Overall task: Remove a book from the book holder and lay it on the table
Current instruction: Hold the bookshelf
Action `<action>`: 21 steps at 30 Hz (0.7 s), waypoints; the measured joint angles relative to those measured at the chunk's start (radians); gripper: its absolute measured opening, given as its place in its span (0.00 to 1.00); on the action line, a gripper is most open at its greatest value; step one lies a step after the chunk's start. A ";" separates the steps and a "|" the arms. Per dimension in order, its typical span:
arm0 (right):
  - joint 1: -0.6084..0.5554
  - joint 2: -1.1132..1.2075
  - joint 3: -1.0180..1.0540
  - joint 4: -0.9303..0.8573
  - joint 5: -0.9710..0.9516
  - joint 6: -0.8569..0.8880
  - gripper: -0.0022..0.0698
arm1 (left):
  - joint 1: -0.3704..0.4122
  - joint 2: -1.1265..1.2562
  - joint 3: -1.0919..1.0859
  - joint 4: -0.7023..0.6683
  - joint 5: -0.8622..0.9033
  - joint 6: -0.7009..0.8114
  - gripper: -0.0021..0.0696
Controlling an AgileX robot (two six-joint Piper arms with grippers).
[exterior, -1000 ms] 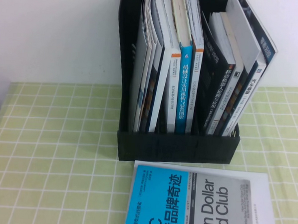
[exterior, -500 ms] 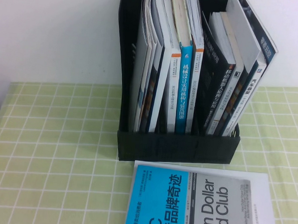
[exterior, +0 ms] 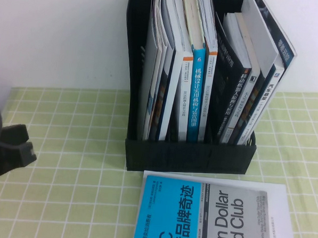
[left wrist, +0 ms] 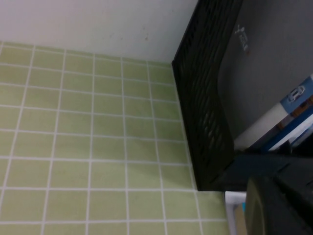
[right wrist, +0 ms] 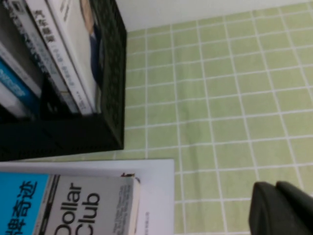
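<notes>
The black book holder (exterior: 189,155) stands upright at the back middle of the green grid table (exterior: 67,146), packed with several upright books. Thin white-edged magazines (exterior: 163,55) fill its left slot. No cover with blue-and-red block letters shows, so I cannot tell which one is the book. My left gripper (exterior: 19,146) hangs high at the table's left edge, well left of the holder. In the left wrist view it (left wrist: 279,205) is a dark blur beside the holder's side wall (left wrist: 200,112). My right gripper (right wrist: 276,208) is shut and empty over bare cloth right of the holder (right wrist: 110,73).
A blue-and-white "Dollar Club" book (exterior: 207,217) lies flat in front of the holder on a larger white sheet (exterior: 282,203); both show in the right wrist view (right wrist: 73,205). A blue-spined book (exterior: 196,94) stands in the middle slot. A white wall is behind.
My left gripper has come into the high view from the left edge and moved right, towards the holder. The books and the holder have not moved.
</notes>
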 joint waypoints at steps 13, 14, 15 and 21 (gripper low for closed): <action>0.066 0.162 0.004 0.829 -0.017 -0.811 0.03 | 0.000 0.217 -0.009 -0.340 -0.161 0.407 0.03; 0.066 0.176 0.007 0.912 -0.019 -0.885 0.03 | 0.000 0.231 -0.018 -0.389 -0.156 0.465 0.03; 0.068 0.195 0.014 0.989 -0.027 -0.956 0.03 | 0.000 0.247 -0.036 -0.455 -0.147 0.544 0.03; 0.068 0.320 0.036 1.244 -0.041 -1.220 0.03 | 0.000 0.343 -0.166 -0.979 0.008 1.208 0.03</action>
